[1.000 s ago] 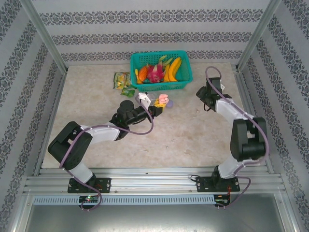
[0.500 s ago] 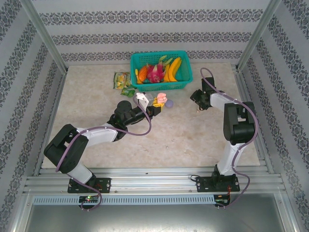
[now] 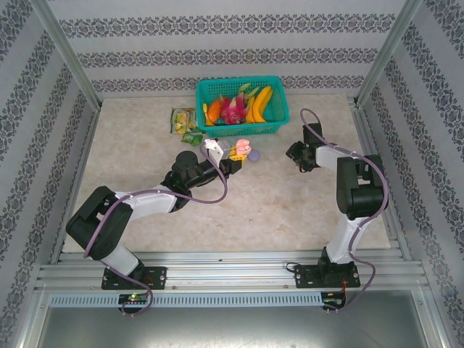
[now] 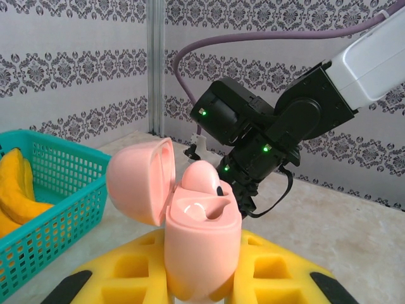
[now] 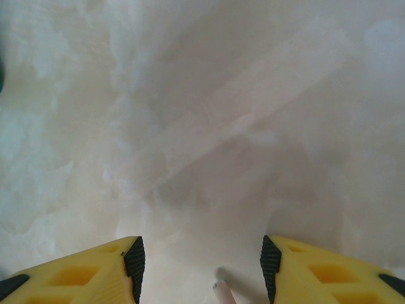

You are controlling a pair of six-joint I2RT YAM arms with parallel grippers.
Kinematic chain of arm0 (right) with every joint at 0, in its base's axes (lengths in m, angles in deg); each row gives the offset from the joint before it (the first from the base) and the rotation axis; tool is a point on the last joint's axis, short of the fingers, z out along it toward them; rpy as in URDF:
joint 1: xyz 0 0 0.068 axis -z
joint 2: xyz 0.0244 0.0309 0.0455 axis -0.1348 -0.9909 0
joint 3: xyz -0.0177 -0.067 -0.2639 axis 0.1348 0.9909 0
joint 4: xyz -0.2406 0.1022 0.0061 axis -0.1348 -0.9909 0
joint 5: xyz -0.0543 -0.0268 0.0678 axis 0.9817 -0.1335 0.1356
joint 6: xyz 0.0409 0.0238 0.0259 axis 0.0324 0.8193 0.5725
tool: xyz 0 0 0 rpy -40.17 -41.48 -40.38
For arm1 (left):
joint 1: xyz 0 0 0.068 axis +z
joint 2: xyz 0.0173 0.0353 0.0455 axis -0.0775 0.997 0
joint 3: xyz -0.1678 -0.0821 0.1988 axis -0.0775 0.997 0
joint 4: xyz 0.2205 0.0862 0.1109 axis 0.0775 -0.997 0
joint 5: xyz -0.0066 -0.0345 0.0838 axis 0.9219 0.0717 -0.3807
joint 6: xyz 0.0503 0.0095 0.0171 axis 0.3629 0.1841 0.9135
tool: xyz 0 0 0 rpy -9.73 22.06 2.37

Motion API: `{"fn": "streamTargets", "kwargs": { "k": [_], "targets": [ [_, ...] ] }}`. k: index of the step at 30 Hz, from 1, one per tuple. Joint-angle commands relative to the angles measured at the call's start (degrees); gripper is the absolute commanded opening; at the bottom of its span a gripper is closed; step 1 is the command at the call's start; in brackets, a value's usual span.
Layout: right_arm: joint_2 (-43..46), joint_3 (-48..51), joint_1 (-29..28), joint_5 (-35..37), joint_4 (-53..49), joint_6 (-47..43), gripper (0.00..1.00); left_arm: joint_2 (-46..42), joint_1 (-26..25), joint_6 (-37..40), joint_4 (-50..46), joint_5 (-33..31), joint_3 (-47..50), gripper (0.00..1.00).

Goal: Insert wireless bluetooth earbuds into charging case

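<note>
No lettering is legible (snack packets (image 3: 183,120) too blurred).

The pink charging case (image 4: 202,240) stands upright and open, pinched in the left claw (image 4: 202,278) above the far middle of the surface (image 3: 290,196). Its domed lid (image 4: 139,180) is swung back to the left on its hinge. A rounded pale pink earbud (image 4: 201,177) pokes up from the far socket; the near socket looks hollow. Over to the right, a thin pale pink stub (image 5: 223,292), perhaps the other bud's stem, lies on the surface.
</note>
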Motion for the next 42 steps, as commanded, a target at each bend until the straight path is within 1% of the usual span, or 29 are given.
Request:
{"fn": "streamTargets", "kwargs": {
  "k": [1, 9, 14, 17, 19, 21, 23, 29, 33, 37, 42],
  "targets": [
    [2.42, 2.27, -1.17, 0.46, -2.16, 0.37, 0.54, -1.64, 0.84, 0.08, 0.57, -0.26, -0.16, 0.00],
    [5.57, 4.61, -4.86, 0.00, -1.05, 1.45, 0.53, -2.10, 0.84, -0.09, 0.91, -0.50, 0.26, 0.00],
    [5.98, 2.59, -8.68, -4.29, -1.50, 2.17, 0.52, -2.32, 0.84, -0.12, 1.09, -0.55, 0.39, 0.00],
    [8.21, 0.92, -10.96, -4.93, -2.88, 1.64, 0.52, -2.39, 0.84, 0.06, 1.03, -0.69, 0.49, 0.00],
    [10.07, 0.06, -11.49, -4.01, -4.16, 0.79, 0.52, -2.67, 0.84, 0.19, 0.80, -0.70, 0.57, 0.00],
    [10.98, -1.16, -11.18, -1.89, -5.55, -0.64, 0.53, -2.96, 0.84, 0.36, 0.84, -0.90, 0.74, 0.00],
    [10.08, -2.71, -10.23, -1.05, -6.58, -1.79, 0.54, -3.14, 0.84, 0.40, 0.70, -0.97, 0.73, 0.00],
    [2.19, -7.55, -7.59, -2.27, -5.97, -3.73, 0.54, -3.89, 0.84, 0.56, 0.06, -1.13, 0.81, 0.00],
    [-2.12, -10.50, -7.10, -1.09, -6.79, -4.15, 0.54, -4.92, 0.84, 1.02, -1.06, -1.40, 1.05, 0.00],
    [-3.65, -10.31, -6.37, -0.63, -6.36, -3.17, 0.53, -5.73, 0.84, 1.29, -1.62, -1.56, 1.14, 0.00],
    [-3.29, -8.05, -6.12, -1.04, -6.25, -2.38, 0.53, -5.73, 0.84, 1.29, -1.67, -1.52, 1.10, 0.00]
  ]
}}
